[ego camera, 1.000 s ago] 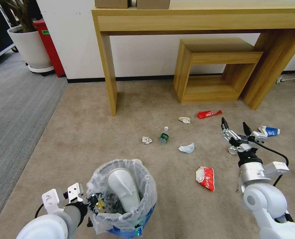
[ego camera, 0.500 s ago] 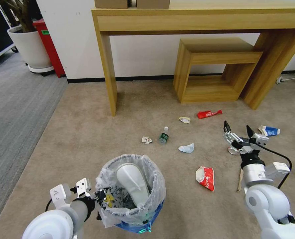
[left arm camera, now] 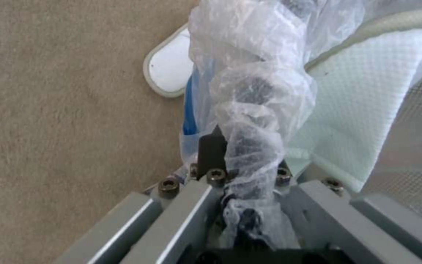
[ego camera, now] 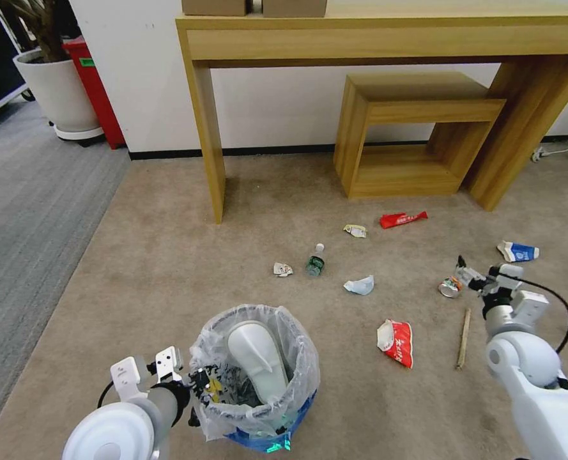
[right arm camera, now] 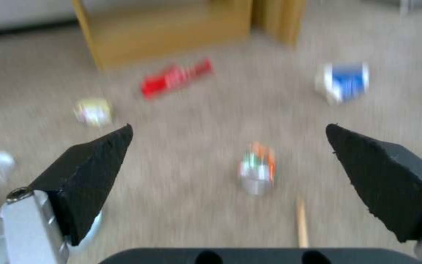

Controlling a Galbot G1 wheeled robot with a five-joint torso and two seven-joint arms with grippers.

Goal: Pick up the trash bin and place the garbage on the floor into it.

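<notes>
- Floor (ego camera: 168,255): beige carpet, litter scattered ahead of both grippers.
- Trash bin (ego camera: 256,377): held at its bag-lined rim by the left gripper (ego camera: 197,383); fingers clamped on the rim and clear bag, seen close in the left wrist view (left arm camera: 243,157).
- White slipper (ego camera: 257,358): stood inside the bin, just beyond the left gripper; a second slipper (left arm camera: 169,69) is seen on the carpet beside the bin.
- Right gripper (ego camera: 472,276): low over the carpet, fingers spread wide apart, nothing gripped (right arm camera: 230,161).
- Red wrapper (ego camera: 395,342): well to the right gripper's left.
- Wooden stick (ego camera: 464,338): just behind the right gripper.
- Crushed can (ego camera: 450,286): just beside the right gripper's fingertips, between them in the wrist view (right arm camera: 257,170).
</notes>
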